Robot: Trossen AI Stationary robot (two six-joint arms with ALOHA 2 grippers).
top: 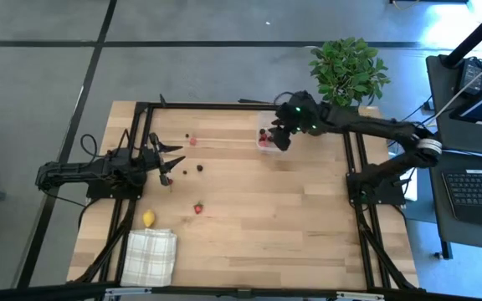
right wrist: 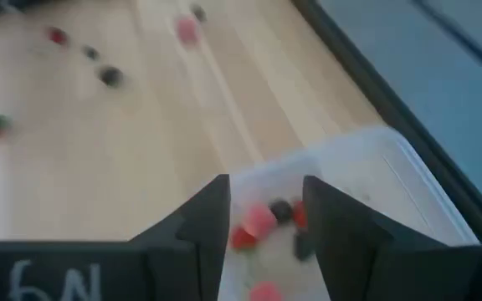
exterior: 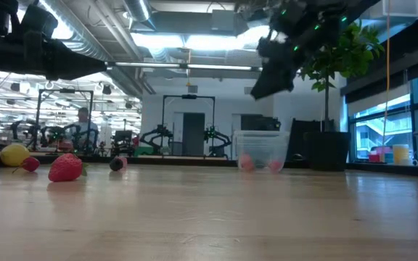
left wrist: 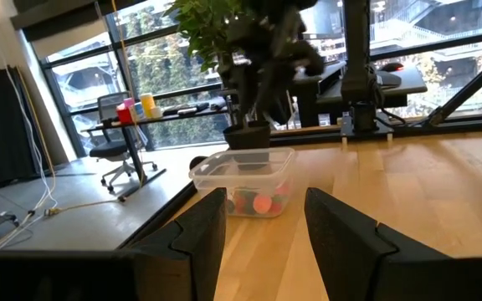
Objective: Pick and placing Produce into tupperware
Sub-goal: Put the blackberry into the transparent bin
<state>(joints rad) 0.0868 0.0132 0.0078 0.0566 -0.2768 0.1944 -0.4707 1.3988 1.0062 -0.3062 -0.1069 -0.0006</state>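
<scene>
Right tool above small clear plastic box, fingers parted, empty; red and dark fruit pieces inside. Left tool open, high over wooden counter. Handwritten "6N" on right tool.

Even daylight on bench from above, soft shadows. Low view backlit: ceiling lights glare, my arms silhouetted. My right wrist view motion-blurred, berries smeared. Left wrist view: bright windows, my fingers dark.
</scene>
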